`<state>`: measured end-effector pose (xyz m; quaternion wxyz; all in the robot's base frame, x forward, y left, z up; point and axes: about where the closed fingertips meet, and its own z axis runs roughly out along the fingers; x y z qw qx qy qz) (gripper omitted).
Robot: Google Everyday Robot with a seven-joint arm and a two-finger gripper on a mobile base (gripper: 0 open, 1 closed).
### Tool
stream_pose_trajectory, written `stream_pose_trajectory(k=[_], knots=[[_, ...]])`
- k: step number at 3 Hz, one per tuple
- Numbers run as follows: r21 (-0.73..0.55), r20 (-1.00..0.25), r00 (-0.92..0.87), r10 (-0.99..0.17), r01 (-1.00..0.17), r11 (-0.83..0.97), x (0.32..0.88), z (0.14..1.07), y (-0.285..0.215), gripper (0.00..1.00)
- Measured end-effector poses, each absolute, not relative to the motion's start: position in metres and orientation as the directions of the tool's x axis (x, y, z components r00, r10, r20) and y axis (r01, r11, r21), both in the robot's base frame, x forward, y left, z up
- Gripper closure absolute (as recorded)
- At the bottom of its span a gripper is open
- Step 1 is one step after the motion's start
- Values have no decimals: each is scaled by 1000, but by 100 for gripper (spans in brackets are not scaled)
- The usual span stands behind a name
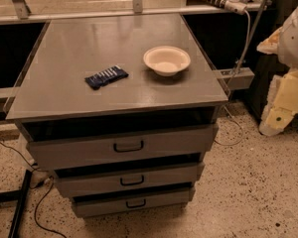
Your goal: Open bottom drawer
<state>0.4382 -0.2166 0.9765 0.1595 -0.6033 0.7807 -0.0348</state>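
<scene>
A grey metal cabinet (119, 68) stands in the middle with three drawers stacked in its front. The bottom drawer (104, 206) is the lowest, with a flat grey front and a small black loop handle (136, 203). A dark gap shows above its front. The middle drawer (89, 183) and the top drawer (79, 150) sit above it. My gripper (277, 114) is pale and hangs at the right edge of the view, well to the right of the cabinet, clear of the drawers and nothing in it.
A white bowl (167, 60) and a dark blue packet (106, 77) lie on the cabinet top. Black cables (39, 217) and a black bar (17, 205) lie on the speckled floor at lower left. A white cable (243, 43) hangs at upper right.
</scene>
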Motion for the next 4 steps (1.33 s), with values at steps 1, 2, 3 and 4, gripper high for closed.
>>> stream_pose_trajectory(k=[1,2,3,4], knots=[[-247,-207,-221,-953,-931,270,438,976,-217,0],[-235,-230,-180,-956,-943,234,429,960,-209,0],[-223,-285,-97,-954,-961,164,410,924,-197,0],[-227,-369,-17,-929,-968,108,393,874,-188,0]])
